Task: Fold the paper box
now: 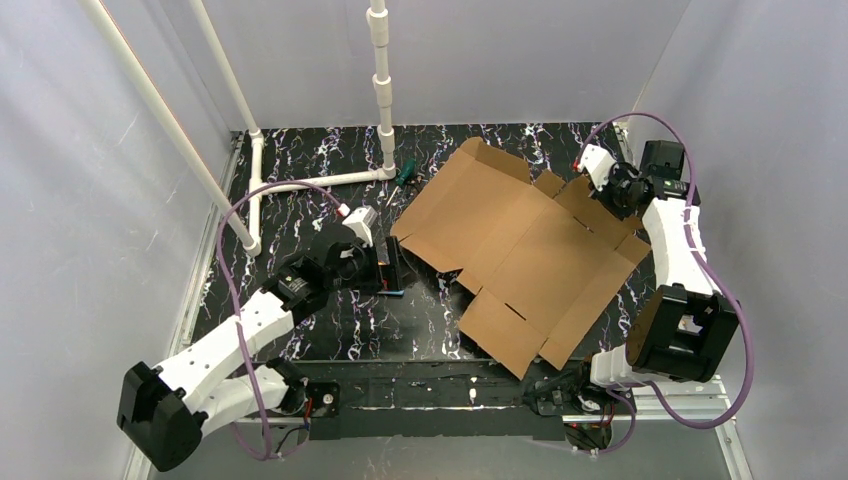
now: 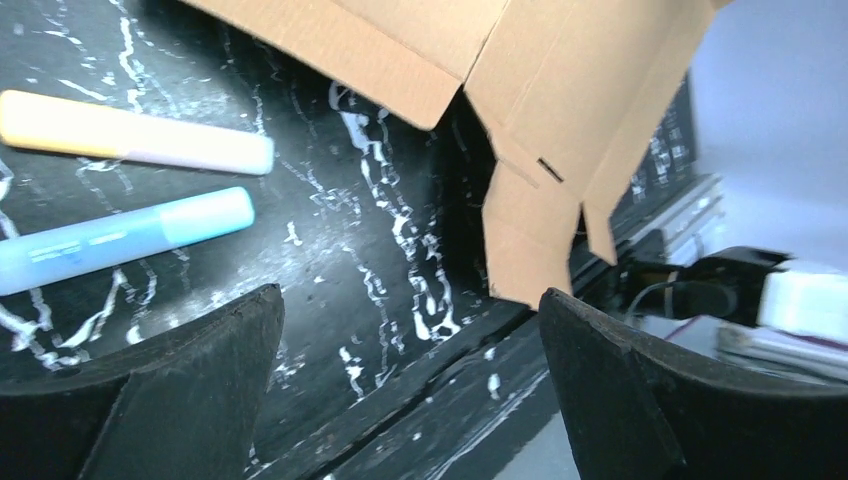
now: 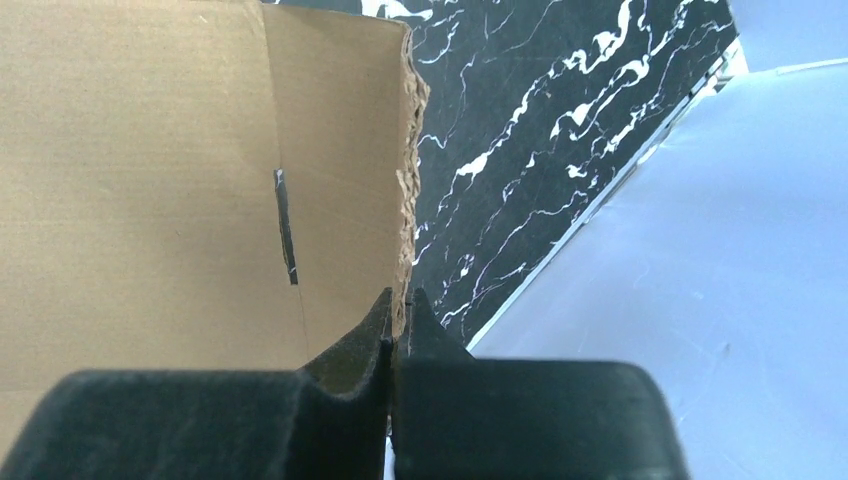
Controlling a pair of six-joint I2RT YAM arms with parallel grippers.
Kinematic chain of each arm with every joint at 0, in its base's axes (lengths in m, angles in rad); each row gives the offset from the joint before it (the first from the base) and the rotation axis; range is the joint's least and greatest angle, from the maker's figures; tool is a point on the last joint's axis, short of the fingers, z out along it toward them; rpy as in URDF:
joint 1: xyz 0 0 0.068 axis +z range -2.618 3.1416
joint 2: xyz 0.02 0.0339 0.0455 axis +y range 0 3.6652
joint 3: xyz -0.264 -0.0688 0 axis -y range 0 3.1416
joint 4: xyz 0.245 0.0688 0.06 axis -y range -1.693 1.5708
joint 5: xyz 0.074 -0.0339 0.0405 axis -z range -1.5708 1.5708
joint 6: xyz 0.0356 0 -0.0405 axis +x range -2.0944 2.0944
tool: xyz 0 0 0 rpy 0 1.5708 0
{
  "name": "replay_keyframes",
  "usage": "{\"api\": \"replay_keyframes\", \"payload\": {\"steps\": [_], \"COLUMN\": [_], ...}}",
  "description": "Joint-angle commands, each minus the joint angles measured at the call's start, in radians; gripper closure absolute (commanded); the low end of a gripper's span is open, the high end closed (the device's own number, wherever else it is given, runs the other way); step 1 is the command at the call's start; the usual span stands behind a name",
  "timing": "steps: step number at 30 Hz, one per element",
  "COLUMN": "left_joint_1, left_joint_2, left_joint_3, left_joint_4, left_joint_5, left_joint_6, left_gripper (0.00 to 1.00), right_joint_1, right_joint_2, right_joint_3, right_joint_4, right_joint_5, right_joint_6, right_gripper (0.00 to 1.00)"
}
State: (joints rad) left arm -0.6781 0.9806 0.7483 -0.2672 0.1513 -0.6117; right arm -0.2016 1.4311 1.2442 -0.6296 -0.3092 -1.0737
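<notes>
The paper box [image 1: 520,250] is a brown corrugated sheet with flaps and slits, spread mostly flat on the black marbled table, its right side slightly raised. My right gripper [image 1: 604,198] is at the sheet's far right flap. In the right wrist view the right gripper [image 3: 402,300] is shut on the ragged edge of the paper box [image 3: 150,180]. My left gripper [image 1: 392,270] hovers just left of the sheet. Seen from the left wrist, the left gripper [image 2: 410,300] is open with only table between its fingers, and the paper box [image 2: 560,100] lies ahead of it, untouched.
A pale yellow marker [image 2: 130,135] and a light blue marker [image 2: 120,235] lie on the table beneath the left gripper. A green-handled screwdriver [image 1: 404,172] rests at the back beside the white pipe frame [image 1: 383,90]. Grey walls enclose the table.
</notes>
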Motion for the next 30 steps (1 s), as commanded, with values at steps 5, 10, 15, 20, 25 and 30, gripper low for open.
{"api": "replay_keyframes", "payload": {"steps": [5, 10, 15, 20, 25, 30], "left_joint_1": [0.071, 0.125, 0.141, 0.141, 0.141, 0.141], "left_joint_2": [0.152, 0.308, 0.447, 0.504, 0.55, 0.606], "left_joint_3": [-0.062, -0.031, -0.019, 0.016, 0.042, 0.054], "left_joint_4": [0.289, 0.32, 0.44, 0.511, 0.536, 0.581], "left_joint_5": [0.184, 0.159, 0.151, 0.138, 0.132, 0.144], "left_joint_6": [-0.262, -0.368, -0.446, -0.459, -0.48, -0.511], "left_gripper": [0.02, 0.02, 0.02, 0.02, 0.13, 0.4], "right_joint_1": [0.001, 0.0, 0.0, 0.001, 0.0, 0.001], "right_joint_2": [-0.032, -0.038, -0.048, -0.057, -0.056, -0.054], "right_joint_3": [0.093, 0.084, 0.061, 0.046, 0.043, 0.04], "right_joint_4": [0.011, 0.028, 0.044, 0.056, 0.063, 0.065], "right_joint_5": [-0.098, -0.105, -0.114, -0.113, -0.122, -0.126], "right_joint_6": [-0.02, 0.002, 0.025, 0.033, 0.05, 0.061], "right_gripper": [0.99, 0.99, 0.99, 0.99, 0.99, 0.99]}}
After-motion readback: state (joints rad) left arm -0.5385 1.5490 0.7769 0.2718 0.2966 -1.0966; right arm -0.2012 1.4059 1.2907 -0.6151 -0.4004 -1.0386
